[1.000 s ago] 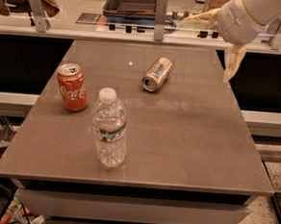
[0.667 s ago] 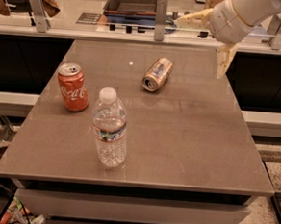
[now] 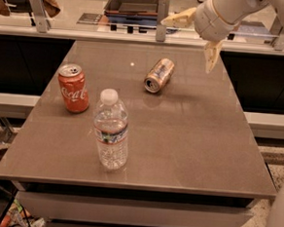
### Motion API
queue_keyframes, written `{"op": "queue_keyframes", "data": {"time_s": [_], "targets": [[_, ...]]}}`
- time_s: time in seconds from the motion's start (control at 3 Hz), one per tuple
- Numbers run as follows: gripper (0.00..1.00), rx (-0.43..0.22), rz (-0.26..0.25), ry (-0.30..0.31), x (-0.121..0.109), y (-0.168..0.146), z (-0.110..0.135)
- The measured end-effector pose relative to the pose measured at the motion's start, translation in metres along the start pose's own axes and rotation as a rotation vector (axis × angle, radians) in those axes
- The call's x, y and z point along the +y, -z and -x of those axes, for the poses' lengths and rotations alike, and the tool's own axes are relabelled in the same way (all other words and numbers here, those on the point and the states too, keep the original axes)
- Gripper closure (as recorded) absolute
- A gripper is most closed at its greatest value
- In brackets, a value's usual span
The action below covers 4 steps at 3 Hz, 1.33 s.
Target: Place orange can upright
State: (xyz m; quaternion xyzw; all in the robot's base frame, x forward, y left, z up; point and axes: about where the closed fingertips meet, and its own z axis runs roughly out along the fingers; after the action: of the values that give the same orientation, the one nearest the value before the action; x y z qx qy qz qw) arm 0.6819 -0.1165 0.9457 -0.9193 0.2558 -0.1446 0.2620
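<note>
The orange can (image 3: 159, 75) lies on its side on the brown table (image 3: 189, 138), back of centre, its silver top facing the front left. My gripper (image 3: 186, 45) hangs above the table's back edge, up and to the right of the can and apart from it. It is open and empty: one pale finger (image 3: 179, 18) points left and the other (image 3: 212, 54) points down.
A red Coca-Cola can (image 3: 73, 87) stands upright at the left. A clear water bottle (image 3: 111, 131) stands upright in front of centre. A railing with posts (image 3: 161, 19) runs behind the table's back edge. Floor shows at the table's left and right.
My arm and gripper have moved left, closer to the orange can. The can, the red can and the bottle have not moved.
</note>
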Motion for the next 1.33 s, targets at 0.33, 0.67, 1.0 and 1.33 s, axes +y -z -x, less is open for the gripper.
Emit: {"op": "queue_keyframes", "data": {"time_s": [0.33, 0.67, 1.0, 1.33], "targets": [[0.0, 0.005, 0.022, 0.04, -0.013, -0.017, 0.0], [0.0, -0.007, 0.041, 0.072, -0.022, -0.037, 0.004], [0.0, -0.025, 0.069, 0.086, -0.025, -0.054, 0.008], [0.0, -0.05, 0.108, 0.095, -0.026, -0.072, 0.011]]}}
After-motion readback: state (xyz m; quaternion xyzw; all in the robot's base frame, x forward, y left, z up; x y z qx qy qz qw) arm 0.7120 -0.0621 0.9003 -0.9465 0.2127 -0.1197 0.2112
